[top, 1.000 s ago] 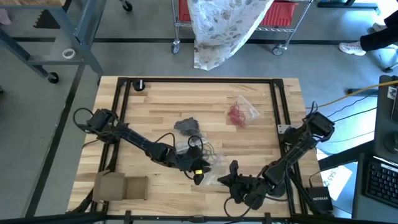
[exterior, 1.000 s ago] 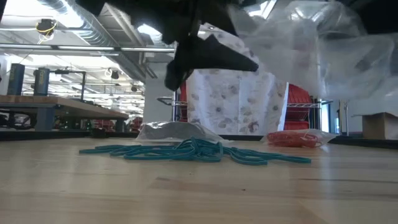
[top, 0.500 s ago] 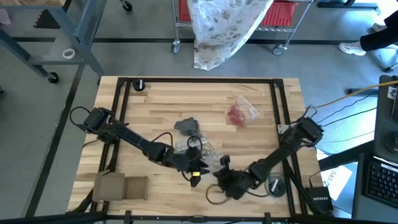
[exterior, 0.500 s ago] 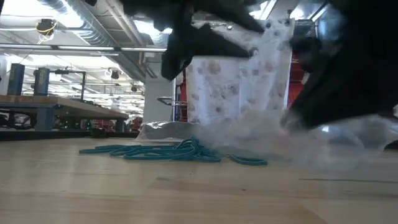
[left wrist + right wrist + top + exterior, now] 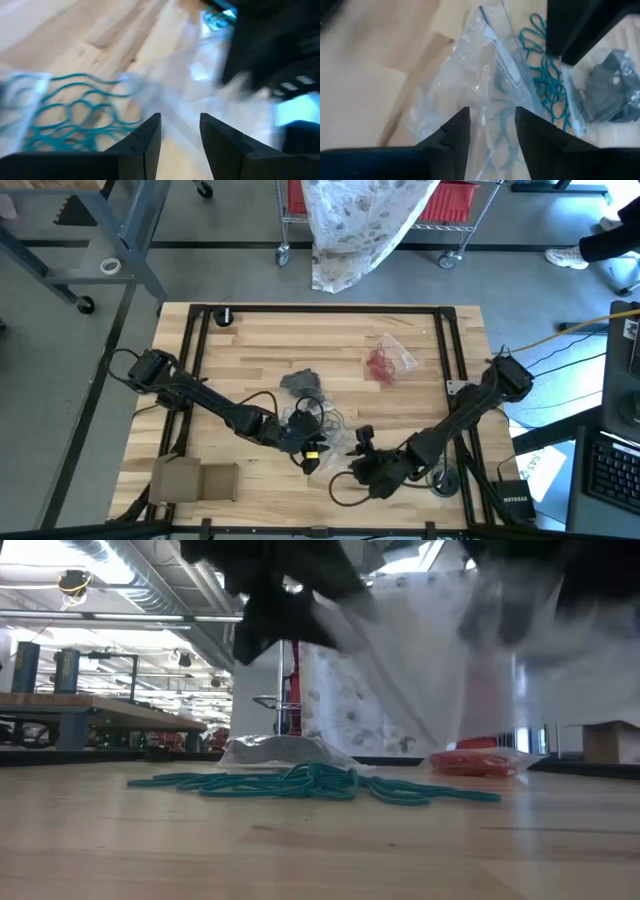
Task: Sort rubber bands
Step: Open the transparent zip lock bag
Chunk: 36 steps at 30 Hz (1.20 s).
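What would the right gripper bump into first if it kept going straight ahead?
Probably the clear plastic bag: it lies right beyond the open right gripper. The teal rubber bands come after that, though depth is hard to judge.

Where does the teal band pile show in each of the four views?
High: teal bands at table centre, between the two grippers, faint under a clear bag.
Low: strung along the tabletop, left to centre.
Left wrist: beyond the left gripper, to one side.
Right wrist: past the right gripper, partly under the bag.
Shared landmark: the grey-band bag; just its edge in the left wrist view, at the left.
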Available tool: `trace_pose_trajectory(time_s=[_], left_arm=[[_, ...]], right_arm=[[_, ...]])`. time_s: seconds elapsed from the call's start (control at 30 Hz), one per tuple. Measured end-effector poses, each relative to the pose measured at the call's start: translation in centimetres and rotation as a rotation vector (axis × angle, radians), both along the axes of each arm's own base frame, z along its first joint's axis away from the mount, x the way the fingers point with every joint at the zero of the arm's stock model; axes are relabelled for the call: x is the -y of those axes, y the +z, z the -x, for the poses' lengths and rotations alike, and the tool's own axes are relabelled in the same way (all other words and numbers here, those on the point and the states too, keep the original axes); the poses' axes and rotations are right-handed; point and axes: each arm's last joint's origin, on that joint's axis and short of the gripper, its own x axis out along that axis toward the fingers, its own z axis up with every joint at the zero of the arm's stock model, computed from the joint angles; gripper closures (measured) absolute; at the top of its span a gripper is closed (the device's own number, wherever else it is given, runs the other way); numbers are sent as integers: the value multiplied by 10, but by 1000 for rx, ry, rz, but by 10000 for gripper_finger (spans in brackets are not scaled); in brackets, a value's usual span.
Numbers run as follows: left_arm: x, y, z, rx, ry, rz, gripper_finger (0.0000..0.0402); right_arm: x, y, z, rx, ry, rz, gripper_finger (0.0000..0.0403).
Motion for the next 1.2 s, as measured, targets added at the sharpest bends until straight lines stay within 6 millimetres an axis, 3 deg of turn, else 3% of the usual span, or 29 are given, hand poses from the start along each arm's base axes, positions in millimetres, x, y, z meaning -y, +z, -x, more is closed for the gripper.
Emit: trace_pose_trajectory(time_s=[0.13,0.4,0.6,0.7,0.87,1.0,1.2], left_arm=[[-2,-14,-3,-48,46,24,274],[6,-20,-1,-60,30,32,274],[9,-22,2,-86,22,15,274],[8,-25,4,-117,34,14,274],[9,-24,4,-97,60,8,274],[8,-27,3,-99,85,-10,274],[13,-30,5,-100,88,-5,274]], right_arm=[[3,9,-2,14,-32,-23,245],[14,-25,-12,-47,-158,-23,244],[11,-37,-17,-108,-155,-129,244],[13,-31,-12,-174,-156,-127,244],[18,-5,-13,-82,-222,-28,244],[36,-17,-20,-38,-296,-13,244],[58,-47,-28,-42,-384,-265,244]])
